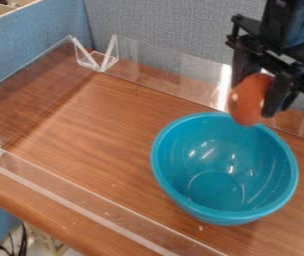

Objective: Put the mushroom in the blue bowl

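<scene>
The blue bowl (224, 168) is a large teal-blue plastic bowl on the wooden table, right of centre. Nothing lies inside it. Above its far rim hangs the mushroom (250, 99), its orange-brown cap showing between the black fingers. My gripper (258, 100) points down and is shut on the mushroom, held clear above the bowl. The mushroom's stem is hidden by the fingers.
A clear acrylic wall (61, 195) runs along the table's front and left edges, with another clear panel (182, 70) at the back. A small clear stand (96, 54) sits at the back left. Blue partitions rise behind the table.
</scene>
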You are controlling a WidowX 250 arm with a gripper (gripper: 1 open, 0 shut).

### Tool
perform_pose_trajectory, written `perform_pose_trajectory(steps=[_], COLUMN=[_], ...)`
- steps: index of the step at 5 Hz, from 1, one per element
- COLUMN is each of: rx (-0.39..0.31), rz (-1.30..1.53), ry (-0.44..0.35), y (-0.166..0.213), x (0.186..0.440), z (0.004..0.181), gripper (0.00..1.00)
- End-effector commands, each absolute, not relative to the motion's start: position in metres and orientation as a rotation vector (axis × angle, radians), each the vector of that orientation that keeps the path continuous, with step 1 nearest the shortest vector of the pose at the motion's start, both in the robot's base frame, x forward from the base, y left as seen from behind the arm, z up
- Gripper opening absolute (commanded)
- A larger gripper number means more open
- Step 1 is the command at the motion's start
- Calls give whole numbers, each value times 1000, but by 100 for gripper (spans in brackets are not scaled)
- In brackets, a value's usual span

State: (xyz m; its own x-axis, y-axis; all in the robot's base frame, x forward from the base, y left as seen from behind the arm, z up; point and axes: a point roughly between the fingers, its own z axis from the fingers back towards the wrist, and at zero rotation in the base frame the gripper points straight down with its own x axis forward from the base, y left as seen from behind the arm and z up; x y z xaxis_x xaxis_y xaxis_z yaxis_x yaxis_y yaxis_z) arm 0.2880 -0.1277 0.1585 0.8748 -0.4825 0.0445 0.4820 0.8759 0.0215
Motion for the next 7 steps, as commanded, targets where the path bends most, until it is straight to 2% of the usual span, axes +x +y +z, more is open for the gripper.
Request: perform_pose_trajectory(steps=[1, 3, 7], rx=[-8, -11, -28], rz=[-493, -374, -535], ry=[-106, -94, -67], y=[-133, -148, -141], x=[285, 290, 300], z=[176, 173, 143], gripper=[0, 0, 0])
